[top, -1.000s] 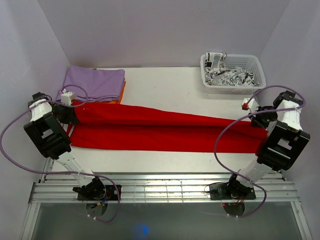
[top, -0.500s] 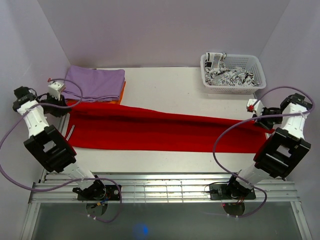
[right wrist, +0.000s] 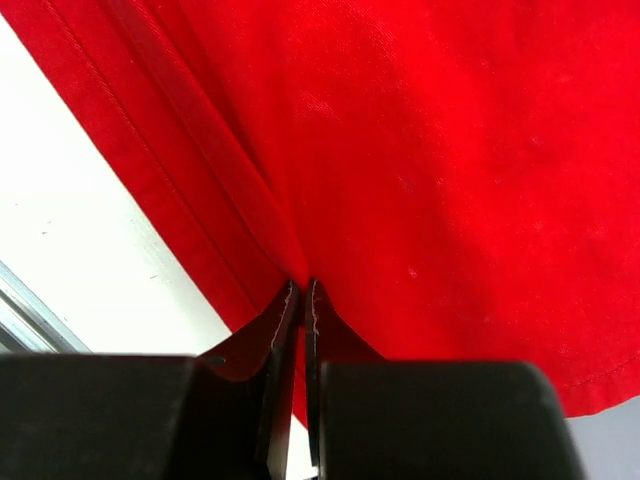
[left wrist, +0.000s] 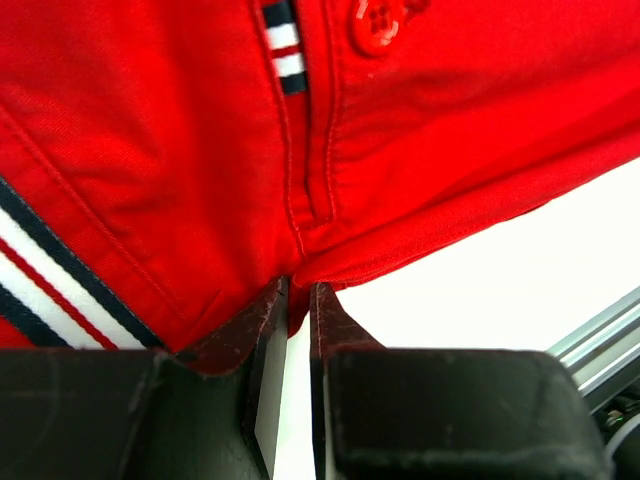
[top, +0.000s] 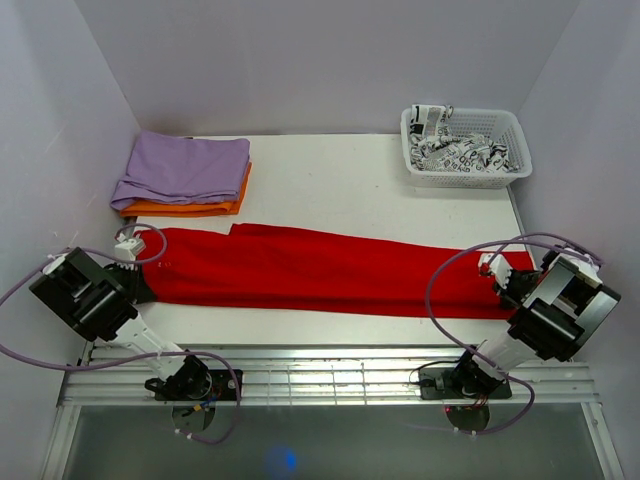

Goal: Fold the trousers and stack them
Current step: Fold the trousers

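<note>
Pale lilac walls (top: pixel 300 60) enclose a white worktop (top: pixel 350 185). The bright red soft-fabric long trousers (top: pixel 320 272) lie flat in one long band across its near half, stretched between the two pincers.

The left pincer (left wrist: pixel 297 290) has the waist end: its dark jaws are pressed almost together with a fold of red cloth nipped between them. Just above it run a stitched fly seam (left wrist: pixel 310 150), a small navy-and-white striped tab (left wrist: pixel 284 45) and a red button (left wrist: pixel 378 20) cut off by the top edge. To the pincer's left, a broader ribbon of navy, white and red stripes (left wrist: pixel 50 285) also runs out of the frame.

The right pincer (right wrist: pixel 300 285) is pinching the leg end in the same way, with its jaws closed on a crease of red cloth. A stitched hem (right wrist: pixel 130 170) slants away to its left.

In the top view, the fingertips of both pincers are hard to make out beneath the wrist housings and cables.

Well beyond the left pincer, a folded lilac cloth (top: pixel 185 165) rests on a folded orange cloth (top: pixel 195 208). Well beyond the right pincer, a white plastic lattice basket (top: pixel 470 181) holds a crumpled black-and-white patterned cloth (top: pixel 455 150). Its print is too small to read.
</note>
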Controlling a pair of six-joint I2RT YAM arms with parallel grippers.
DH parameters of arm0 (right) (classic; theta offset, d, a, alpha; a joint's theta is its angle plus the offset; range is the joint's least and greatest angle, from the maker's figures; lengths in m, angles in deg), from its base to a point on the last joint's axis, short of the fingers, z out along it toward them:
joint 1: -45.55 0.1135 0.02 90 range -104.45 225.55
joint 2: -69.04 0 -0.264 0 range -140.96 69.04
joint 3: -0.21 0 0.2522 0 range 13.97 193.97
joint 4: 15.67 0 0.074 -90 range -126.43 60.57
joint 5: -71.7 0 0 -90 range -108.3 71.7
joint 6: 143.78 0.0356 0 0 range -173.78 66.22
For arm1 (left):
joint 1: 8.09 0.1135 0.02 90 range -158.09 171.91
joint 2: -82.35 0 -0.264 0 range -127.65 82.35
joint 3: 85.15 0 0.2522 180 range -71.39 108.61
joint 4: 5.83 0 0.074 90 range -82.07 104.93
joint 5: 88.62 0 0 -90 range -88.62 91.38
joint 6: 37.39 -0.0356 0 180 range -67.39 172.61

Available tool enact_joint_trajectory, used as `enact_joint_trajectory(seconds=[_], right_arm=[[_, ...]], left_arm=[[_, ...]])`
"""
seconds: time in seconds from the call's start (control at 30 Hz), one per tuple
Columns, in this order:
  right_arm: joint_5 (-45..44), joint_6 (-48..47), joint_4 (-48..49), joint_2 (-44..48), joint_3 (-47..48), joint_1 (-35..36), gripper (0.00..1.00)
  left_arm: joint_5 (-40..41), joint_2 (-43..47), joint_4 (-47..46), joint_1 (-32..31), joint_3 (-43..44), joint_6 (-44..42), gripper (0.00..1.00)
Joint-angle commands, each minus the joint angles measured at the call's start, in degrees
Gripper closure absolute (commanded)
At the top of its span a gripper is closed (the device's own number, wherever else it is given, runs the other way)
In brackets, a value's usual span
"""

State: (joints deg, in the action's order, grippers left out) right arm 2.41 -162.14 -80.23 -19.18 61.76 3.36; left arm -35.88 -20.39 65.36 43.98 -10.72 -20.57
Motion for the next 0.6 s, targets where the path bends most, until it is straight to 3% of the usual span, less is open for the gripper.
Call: enact_joint_trajectory(seconds=[0.0, 0.1, 0.17, 0.2, 0.23, 0.27, 0.3, 0.4, 0.43, 0.5, 0.57], right_arm=[[-9.5, 1.7, 16.9, -2.2, 0.1, 0.6, 0.92], [-9.9, 2.4, 14.0, -2.8, 3.4, 0.1, 0.92], [-10.0, 1.9, 11.1, -2.7, 6.3, -0.3, 0.82], [-8.9, 1.4, 6.9, -2.3, 7.7, -1.0, 0.75], [-7.7, 1.0, 4.7, -1.7, 9.1, -1.5, 0.59], [-6.6, 0.2, 2.7, -1.1, 11.9, -2.0, 0.49], [-4.2, -0.1, 0.7, -0.4, 13.2, -2.5, 0.39], [-0.3, -1.8, -8.9, 2.3, 19.3, -2.8, 0.18], [0.6, -2.6, -11.5, 2.8, 20.7, -2.8, 0.03], [2.9, -3.4, -17.8, 3.7, 24.6, -2.8, 0.04], [4.2, -2.5, -20.5, 4.3, 26.4, -2.8, 0.04]], left_arm=[[15.0, -4.9, -19.9, 0.6, 0.0, 2.0, 1.0], [15.6, -2.8, -20.2, 0.9, -0.3, 0.2, 0.92], [13.4, -1.3, -17.5, 1.7, 1.8, -1.7, 0.82], [12.1, 0.2, -13.5, 1.9, 3.1, -3.1, 0.68], [9.1, 1.0, -11.0, 2.2, 4.8, -4.0, 0.58], [7.0, 1.7, -8.0, 2.9, 6.6, -5.1, 0.4], [4.8, 3.4, -0.9, 3.4, 10.8, -6.7, 0.02], [-1.1, 6.1, 11.2, 3.6, 17.6, -13.3, 0.02], [-2.4, 8.1, 14.2, 3.6, 19.1, -14.8, 0.02], [-6.1, 10.1, 21.7, 3.6, 21.7, -19.6, 0.02], [-8.1, 13.4, 22.9, 3.5, 23.4, -19.4, 0.02]])
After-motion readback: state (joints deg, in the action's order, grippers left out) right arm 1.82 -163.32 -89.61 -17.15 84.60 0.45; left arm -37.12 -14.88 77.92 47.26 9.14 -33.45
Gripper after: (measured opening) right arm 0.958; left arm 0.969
